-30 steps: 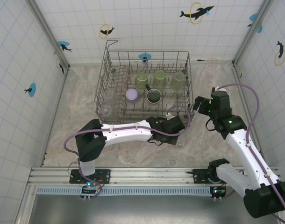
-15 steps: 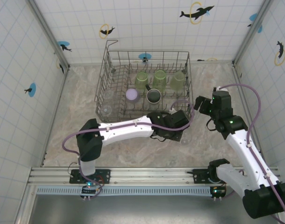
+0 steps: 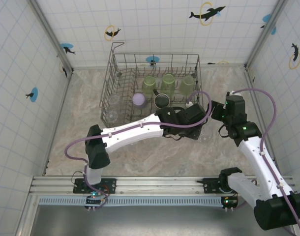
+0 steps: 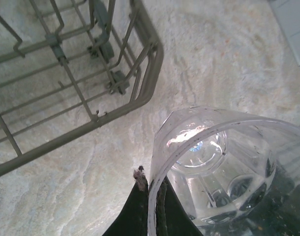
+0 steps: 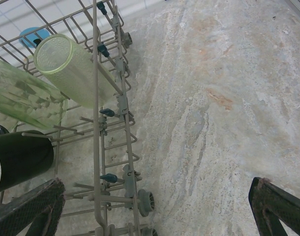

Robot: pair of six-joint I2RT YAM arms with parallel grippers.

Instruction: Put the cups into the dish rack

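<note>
**Left arm swings glass past the rack's corner**

The left arm has swung right, carrying the clear faceted drinking glass (image 4: 224,167). The left gripper (image 4: 150,199) is clamped on the glass's rim. The grey wire dish rack (image 4: 145,93) lies beyond the glass, its corner nearest. The right gripper (image 5: 152,211) hangs wide open beside the rack's right wall, holding nothing.

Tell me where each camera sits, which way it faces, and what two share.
Top external: fixed above and behind, looking down on dish rack, left arm and right arm.
Left wrist: on the left arm, looking down past the left claw, shut on a clear glass, at the rack's corner.
Right wrist: on the right arm, looking down through the open right claw at the rack's side.
Shared: both wrist views catch the rack's wire edge.
</note>
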